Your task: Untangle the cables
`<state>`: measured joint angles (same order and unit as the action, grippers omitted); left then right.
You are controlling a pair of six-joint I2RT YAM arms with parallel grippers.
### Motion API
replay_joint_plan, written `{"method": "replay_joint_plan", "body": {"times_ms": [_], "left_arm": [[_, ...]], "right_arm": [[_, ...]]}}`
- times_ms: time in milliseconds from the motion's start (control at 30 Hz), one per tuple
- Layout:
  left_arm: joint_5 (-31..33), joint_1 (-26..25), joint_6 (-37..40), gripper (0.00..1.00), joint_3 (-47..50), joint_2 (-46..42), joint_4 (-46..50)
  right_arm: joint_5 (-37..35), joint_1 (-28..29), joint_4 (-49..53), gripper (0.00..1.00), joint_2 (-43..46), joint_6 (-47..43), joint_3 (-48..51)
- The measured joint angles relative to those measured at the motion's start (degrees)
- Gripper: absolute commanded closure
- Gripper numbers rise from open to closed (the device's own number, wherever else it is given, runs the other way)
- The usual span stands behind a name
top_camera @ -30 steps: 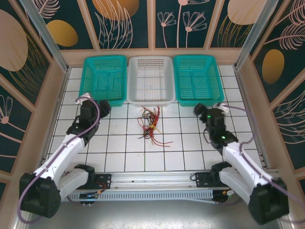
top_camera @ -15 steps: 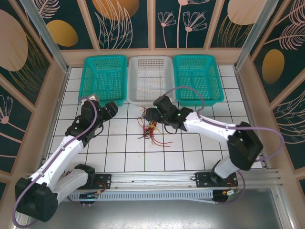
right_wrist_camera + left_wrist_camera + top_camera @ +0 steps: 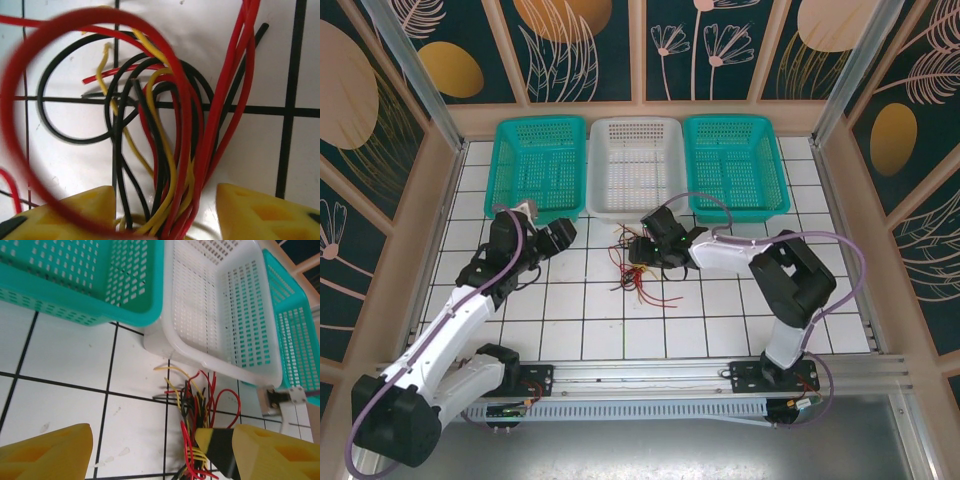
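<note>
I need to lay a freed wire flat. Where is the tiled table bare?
Bare tiles lie between the red, black and yellow cable tangle and the front metal rail, and beside the beige right wall. Crowded before the white perforated basket, where the right gripper straddles the tangle.

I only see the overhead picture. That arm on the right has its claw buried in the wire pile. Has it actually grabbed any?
Observer: Not clamped. In its wrist camera the right gripper is open, with a bunch of red, yellow and black cables running between its yellow fingers.
Operator: And the other claw?
Observer: The left gripper is wide open too, gripping nothing; the cables sit toward its right side.
</note>
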<state>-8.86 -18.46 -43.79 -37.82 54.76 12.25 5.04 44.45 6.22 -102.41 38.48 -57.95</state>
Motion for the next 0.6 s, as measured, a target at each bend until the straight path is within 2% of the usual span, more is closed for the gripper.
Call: {"method": "replay_joint_plan", "body": {"times_ms": [100,233,400,600], "left_arm": [[-1.11,0.00,0.22,0.24,0.09,0.44,0.00],[-1.55,0.00,0.61,0.19,0.55,0.44,0.00],[-3.52,0.00,0.66,0.01,1.14,0.35,-0.04],[-10.16,0.00,0.42,0.01,1.14,-1.68,-2.27]], "right_arm": [[1.29,-0.61,-1.33,0.77,-1.60,-0.85,-0.02],[2.19,-0.96,-2.60,0.93,-1.84,-2.29,0.00],[1.49,-0.48,-2.38,0.96,1.07,-5.22,1.03],[-0.76,3.19,0.07,0.98,12.81,-10.69,1.42]]}}
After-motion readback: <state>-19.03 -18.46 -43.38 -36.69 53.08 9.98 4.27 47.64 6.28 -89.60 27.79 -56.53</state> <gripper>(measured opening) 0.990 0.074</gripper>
